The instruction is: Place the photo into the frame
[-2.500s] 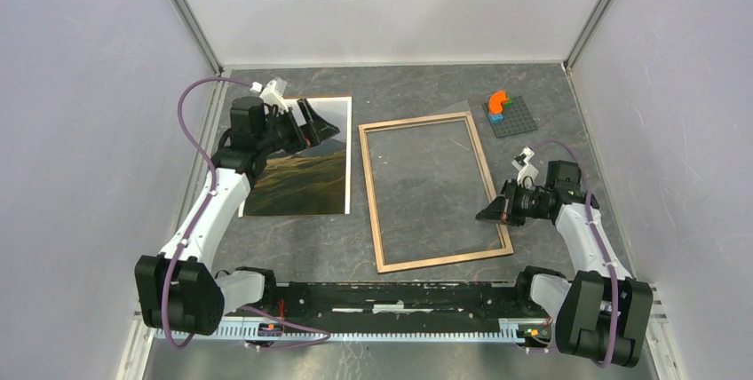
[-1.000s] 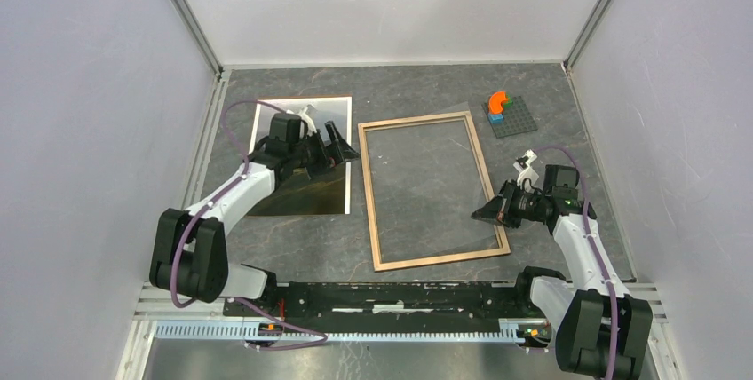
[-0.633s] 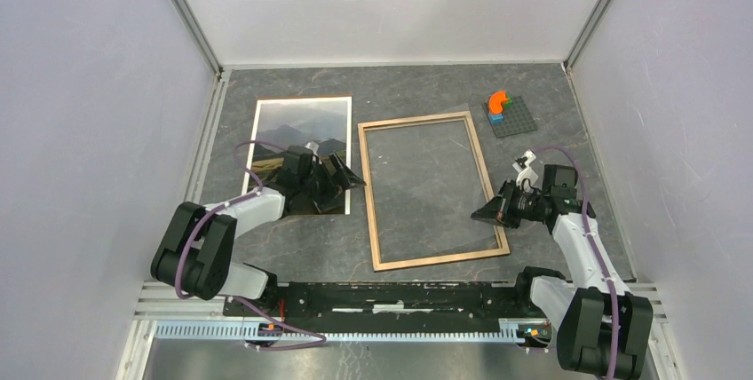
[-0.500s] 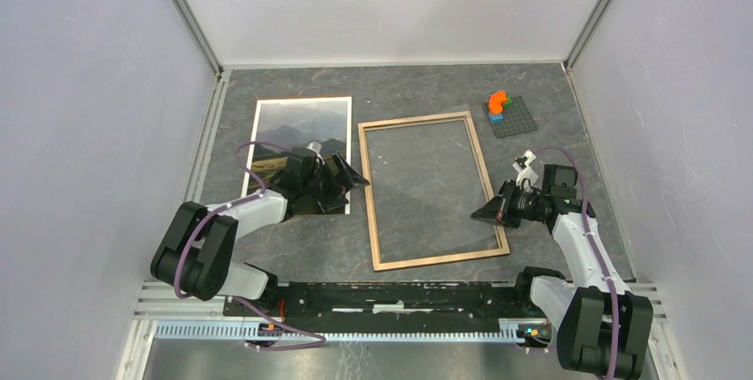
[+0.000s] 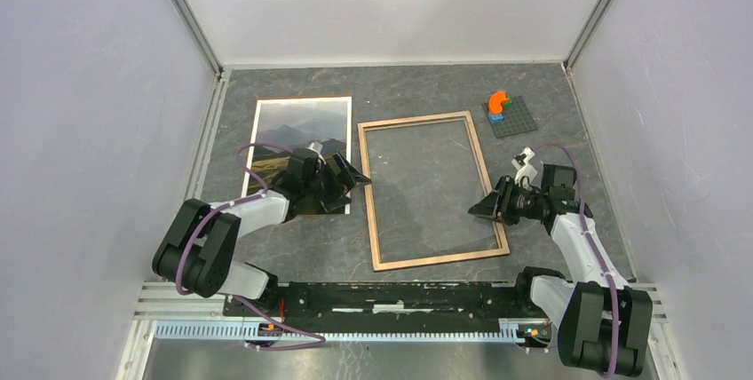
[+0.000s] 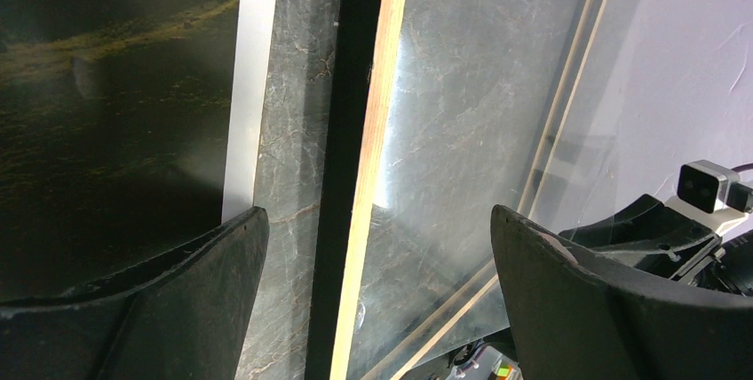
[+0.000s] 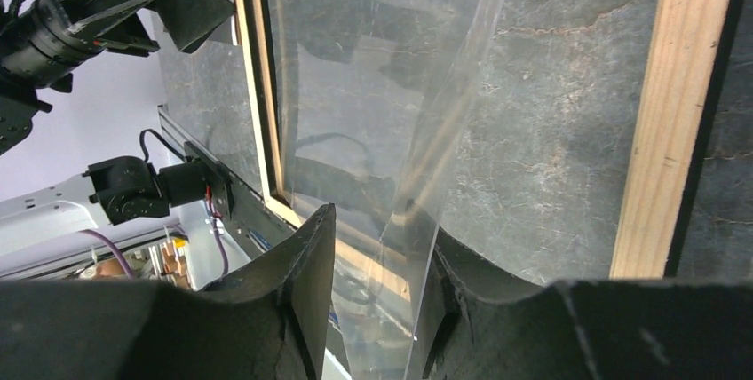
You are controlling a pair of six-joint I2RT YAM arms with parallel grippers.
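Note:
The photo (image 5: 297,145), a mountain landscape with a white border, lies flat left of the frame (image 5: 371,193), a thin light-wood rectangle. My left gripper (image 5: 355,183) is open, low over the photo's near right edge. In the left wrist view, its jaws straddle the gap between the photo's border (image 6: 253,69) and the frame's left rim (image 6: 377,131). My right gripper (image 5: 477,209) is at the frame's right rim. Its jaws stand apart with the edge of a clear sheet (image 7: 382,87) between them, leaning against the right finger (image 7: 453,282).
A small grey studded plate (image 5: 515,118) with an orange piece stands at the back right. Enclosure walls close in on three sides. The arm-base rail (image 5: 391,296) runs along the near edge. The clear sheet (image 5: 435,185) spans the frame's opening.
My left gripper came down toward me and to the right, to the photo's right edge, staying open. My right gripper's jaws have parted from shut, and the clear sheet's raised edge has sunk lower over the frame.

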